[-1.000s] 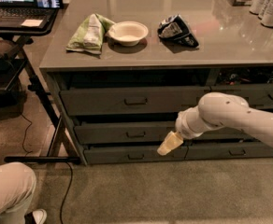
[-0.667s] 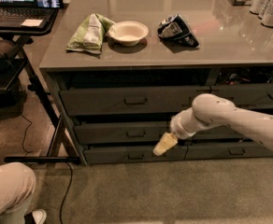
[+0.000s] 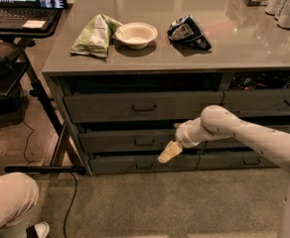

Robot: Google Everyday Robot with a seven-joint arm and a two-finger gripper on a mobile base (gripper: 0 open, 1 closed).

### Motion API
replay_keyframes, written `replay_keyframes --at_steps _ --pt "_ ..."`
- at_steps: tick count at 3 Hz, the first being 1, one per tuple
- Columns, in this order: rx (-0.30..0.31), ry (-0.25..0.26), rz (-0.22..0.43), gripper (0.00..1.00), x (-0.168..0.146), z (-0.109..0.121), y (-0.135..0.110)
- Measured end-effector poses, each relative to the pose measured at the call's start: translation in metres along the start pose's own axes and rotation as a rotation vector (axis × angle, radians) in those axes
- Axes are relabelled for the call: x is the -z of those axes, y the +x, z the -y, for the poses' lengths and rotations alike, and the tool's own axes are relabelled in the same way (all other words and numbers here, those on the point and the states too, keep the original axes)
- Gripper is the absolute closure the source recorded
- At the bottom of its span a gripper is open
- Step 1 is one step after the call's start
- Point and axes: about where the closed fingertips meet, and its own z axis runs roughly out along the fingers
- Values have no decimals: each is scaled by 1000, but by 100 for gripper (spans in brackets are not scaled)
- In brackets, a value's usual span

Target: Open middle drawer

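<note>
Cream fingers are fully open, gripping nothing. The gripper hangs low before the middle drawer, just right of and below its handle. That drawer, second down under the desk, is not drawn out. I judge this the approach: next the fingers must move left and forward, close on the handle, then pull straight back.

**Grey Drawers, Cream Gripper**

The middle drawer is dark grey, its handle darker. The cream gripper hangs just right of that handle. The grey countertop carries a green bag, white bowl and black bag.
</note>
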Motion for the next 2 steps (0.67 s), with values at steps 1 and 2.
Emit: replay_keyframes --at_steps 1,2 --pt "54 8 41 0 -19 9 -3" --pt "58 8 46 0 -29 10 -2"
